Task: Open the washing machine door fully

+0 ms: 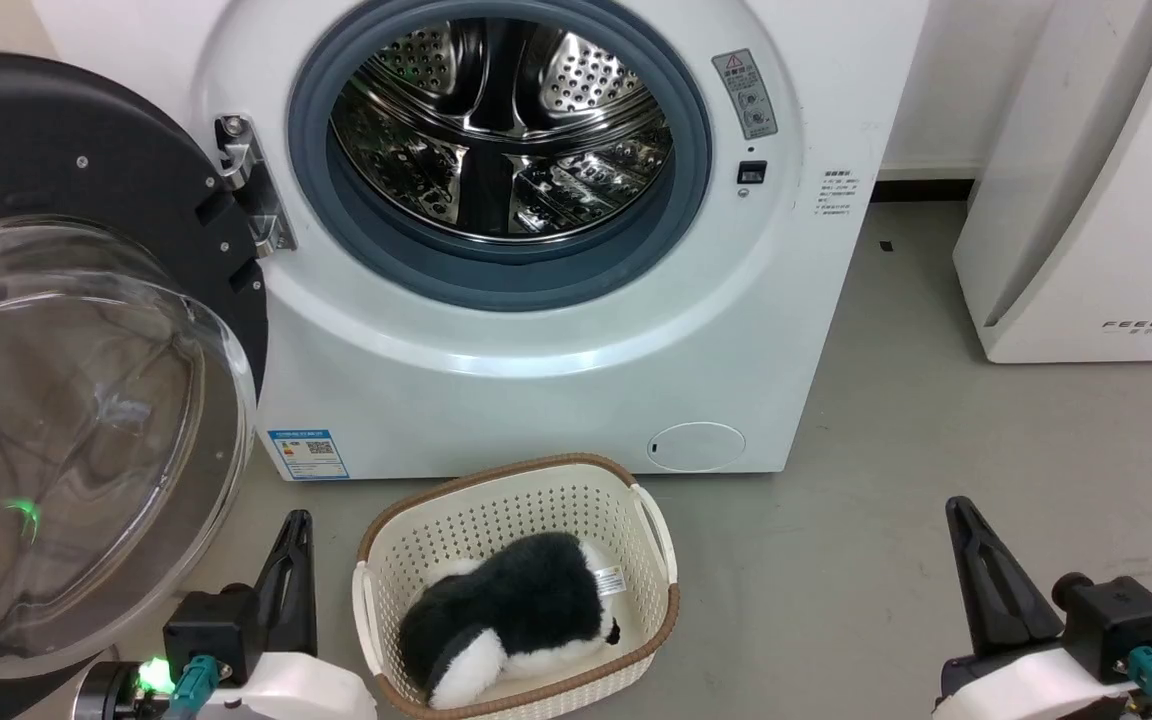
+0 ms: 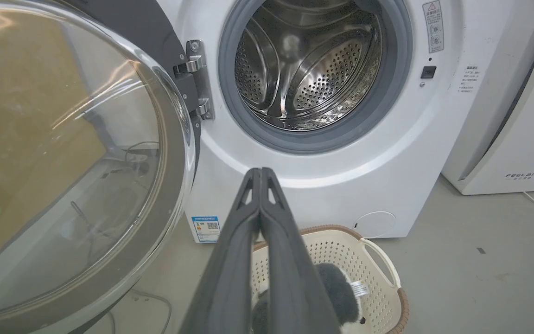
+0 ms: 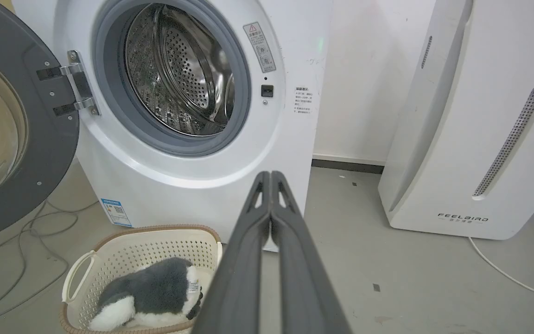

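Note:
The washing machine door stands swung wide open at the left of the white machine, its clear glass bowl bulging toward me and its metal hinge holding it to the front panel. The door is large at the left of the left wrist view, and the door sits at the left edge of the right wrist view. The steel drum lies exposed inside its grey rubber ring. My left gripper is shut and empty, low beside the door's lower edge. My right gripper is shut and empty at the lower right, far from the door.
A cream laundry basket holding a black and white plush toy stands on the grey floor before the machine, between my grippers. A white air purifier stands at the right. Cables trail on the floor under the door.

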